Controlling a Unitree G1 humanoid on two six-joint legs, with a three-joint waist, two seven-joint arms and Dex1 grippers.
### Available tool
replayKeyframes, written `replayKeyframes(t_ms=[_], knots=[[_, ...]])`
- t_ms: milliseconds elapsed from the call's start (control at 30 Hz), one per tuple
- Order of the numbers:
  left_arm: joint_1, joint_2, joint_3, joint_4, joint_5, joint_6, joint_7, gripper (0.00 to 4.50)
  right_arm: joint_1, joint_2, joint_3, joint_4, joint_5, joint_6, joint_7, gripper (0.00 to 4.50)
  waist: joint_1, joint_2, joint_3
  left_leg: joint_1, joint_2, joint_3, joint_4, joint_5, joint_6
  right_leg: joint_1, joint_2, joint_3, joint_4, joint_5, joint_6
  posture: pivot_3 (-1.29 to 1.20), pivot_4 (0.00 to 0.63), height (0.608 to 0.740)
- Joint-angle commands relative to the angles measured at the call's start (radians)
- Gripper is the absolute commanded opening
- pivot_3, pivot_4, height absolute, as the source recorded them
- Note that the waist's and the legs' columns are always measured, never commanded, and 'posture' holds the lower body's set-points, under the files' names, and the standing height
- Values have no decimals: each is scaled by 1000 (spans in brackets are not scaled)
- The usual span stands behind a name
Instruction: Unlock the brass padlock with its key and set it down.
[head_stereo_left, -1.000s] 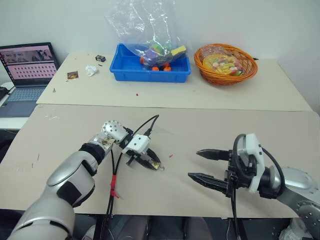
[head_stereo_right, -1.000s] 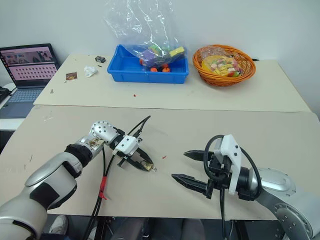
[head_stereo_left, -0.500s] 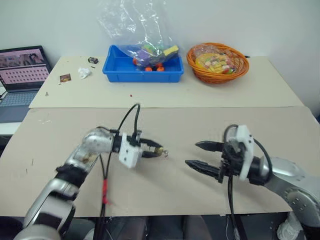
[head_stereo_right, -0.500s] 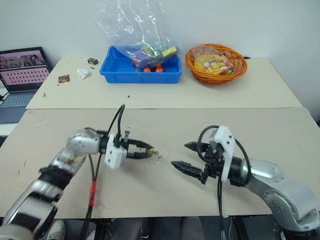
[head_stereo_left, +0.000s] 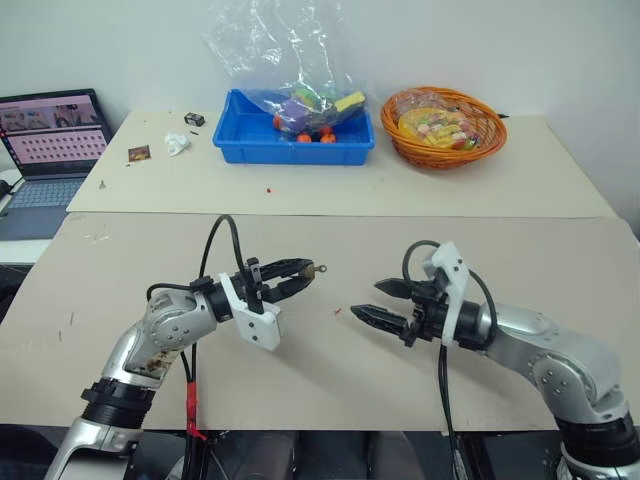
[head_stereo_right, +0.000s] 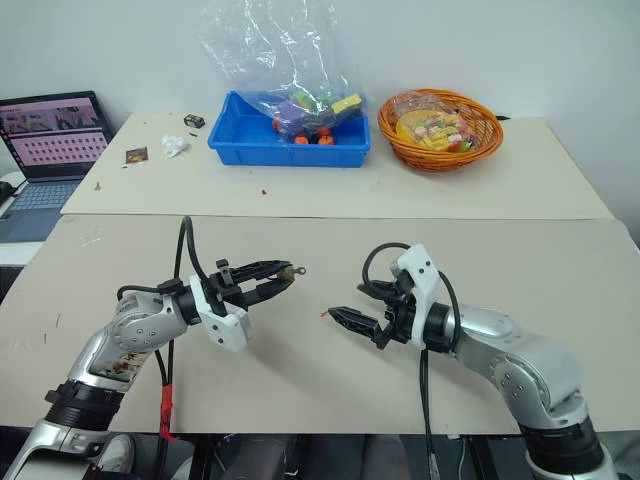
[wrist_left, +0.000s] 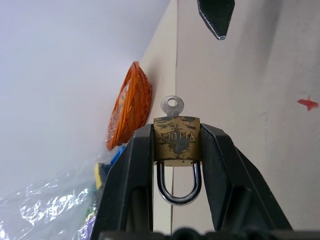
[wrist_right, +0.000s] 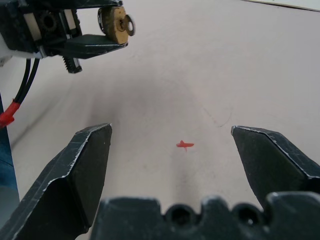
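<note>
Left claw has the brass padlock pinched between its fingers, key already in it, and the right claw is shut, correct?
Not quite. The left claw does pinch the brass padlock, with the key sticking out of it, but the right claw is wide open, not shut. The right wrist view shows its fingers spread far apart.
</note>
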Motion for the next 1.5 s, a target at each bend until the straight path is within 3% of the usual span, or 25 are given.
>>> replayKeyframes(t_ms=[33, 167, 367, 933, 1033, 1367, 1400, 1500], knots=[[3, -1, -14, -47, -67, -25, 20, 841, -82, 24, -10, 31, 79, 30, 61, 4500, -1, 0, 0, 0, 0, 0, 0, 0, 0, 0, 0, 0, 0, 0, 0, 0, 150, 740], [1, 10, -41, -40, -116, -38, 5, 841, -145, 13, -8, 76, 126, 44, 173, 4500, -2, 0, 0, 0, 1, 3, 0, 0, 0, -1, 1, 3, 0, 0, 0, 0, 150, 740], [-12, 23, -65, -30, -150, -43, -11, 841, -165, -74, 59, 130, 34, -1, 352, 4500, -1, 0, 0, 0, 2, 6, 0, -1, 0, -3, 2, 5, 0, 0, 0, 0, 150, 740], [-42, 42, -76, -4, -165, -49, -29, 841, -329, -16, 93, 268, -18, 67, 420, 4500, -4, 0, 0, -2, 5, 12, -1, -1, -1, -13, 5, 10, 1, 3, -2, 0, 150, 740], [-40, 43, -77, -7, -169, -45, -32, 841, -351, -4, 112, 281, -34, 69, 432, 3749, -4, 0, 0, -2, 6, 13, 0, -2, -1, -14, 5, 10, 2, 3, -2, 0, 150, 740], [-34, 47, -74, -20, -176, -36, -35, 841, -388, 24, 140, 324, -69, 61, 452, 273, -7, 0, 0, -2, 7, 13, 0, -2, -1, -14, 7, 11, 2, 3, -3, 0, 150, 740], [-33, 48, -74, -21, -177, -36, -36, 841, -393, 25, 141, 326, -72, 60, 455, 66, -7, 0, 0, -2, 7, 13, 0, -2, -1, -14, 7, 11, 2, 3, -3, 0, 150, 740], [-33, 48, -76, -21, -183, -33, -40, 841, -410, 29, 137, 327, -72, 66, 460, 66, -8, 0, 0, -2, 7, 13, 0, -2, -1, -14, 7, 12, 2, 3, -3, 0, 150, 740]])
